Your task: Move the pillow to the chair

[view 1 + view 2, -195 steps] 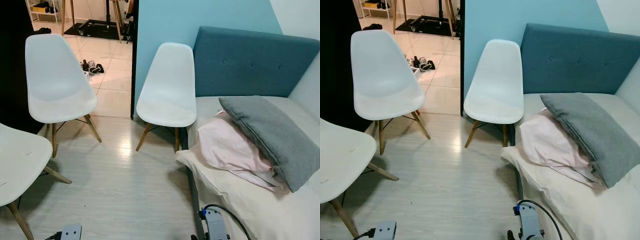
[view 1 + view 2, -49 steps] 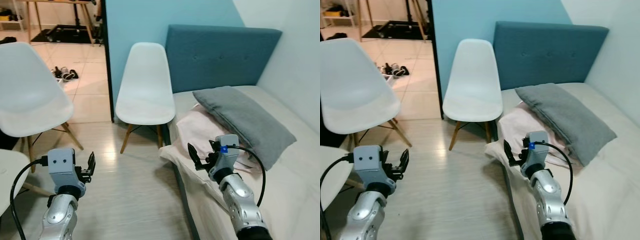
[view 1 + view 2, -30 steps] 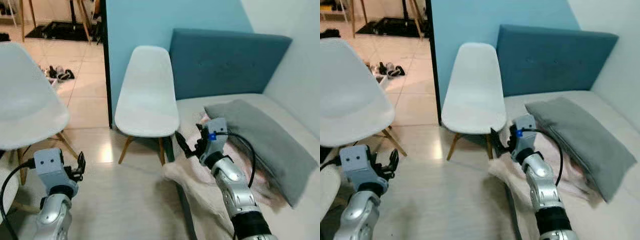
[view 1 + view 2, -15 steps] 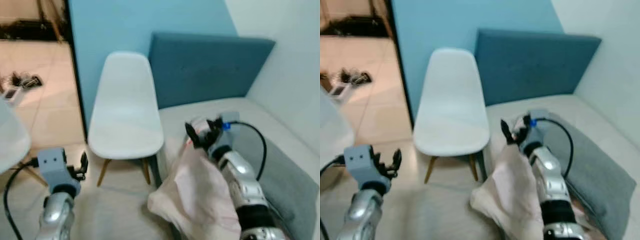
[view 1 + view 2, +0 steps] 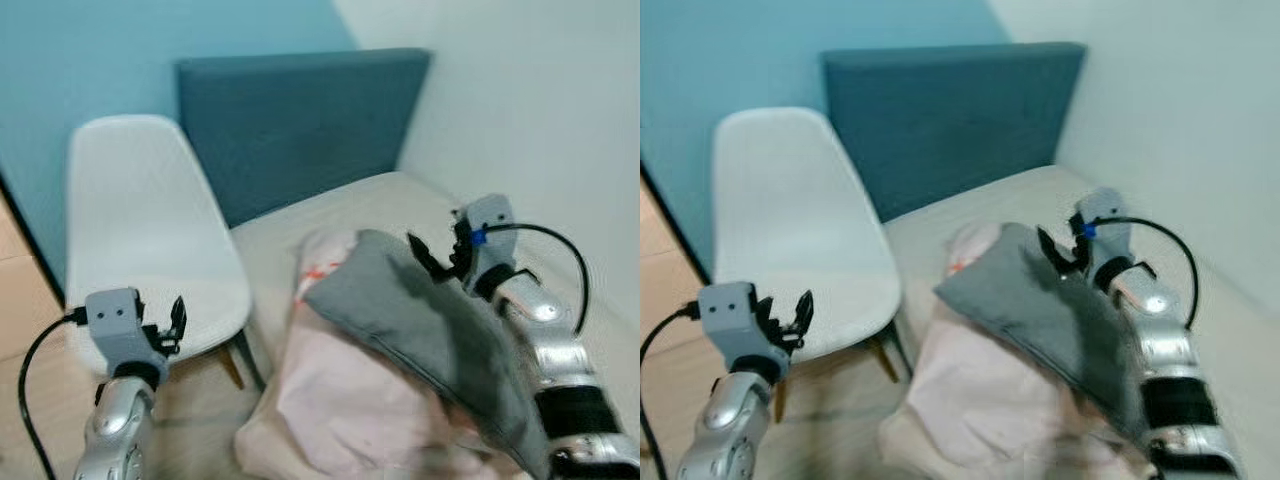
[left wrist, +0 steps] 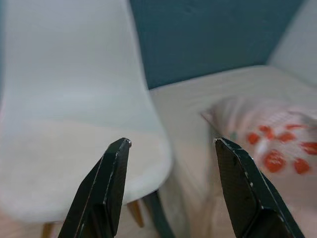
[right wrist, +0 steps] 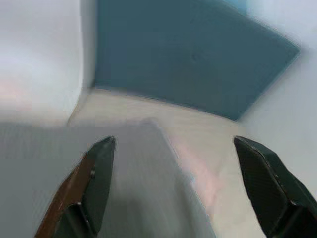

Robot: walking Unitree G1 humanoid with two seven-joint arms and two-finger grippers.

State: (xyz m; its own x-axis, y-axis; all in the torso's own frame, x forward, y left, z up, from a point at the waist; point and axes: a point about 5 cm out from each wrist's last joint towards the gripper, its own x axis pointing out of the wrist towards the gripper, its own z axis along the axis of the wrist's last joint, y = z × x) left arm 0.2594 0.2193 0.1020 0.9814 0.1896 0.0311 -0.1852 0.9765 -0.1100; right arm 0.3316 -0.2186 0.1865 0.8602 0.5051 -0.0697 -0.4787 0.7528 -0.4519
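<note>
While right pincer [image 5: 438,262] gapes above grey pillow [image 5: 430,335] edge — chair [image 5: 140,250] bare.

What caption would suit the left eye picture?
Right gripper, open, reaches over a grey pillow beside a white chair.

A plain grey pillow [image 5: 430,335] lies over a pale pink one [image 5: 345,405] (the left wrist view shows red-orange blotches on its end). The chair [image 5: 140,240] is white with light wooden legs, the headboard [image 5: 300,120] dark teal, the bed sheet [image 5: 970,215] cream, the wall [image 5: 60,60] sky blue.
</note>
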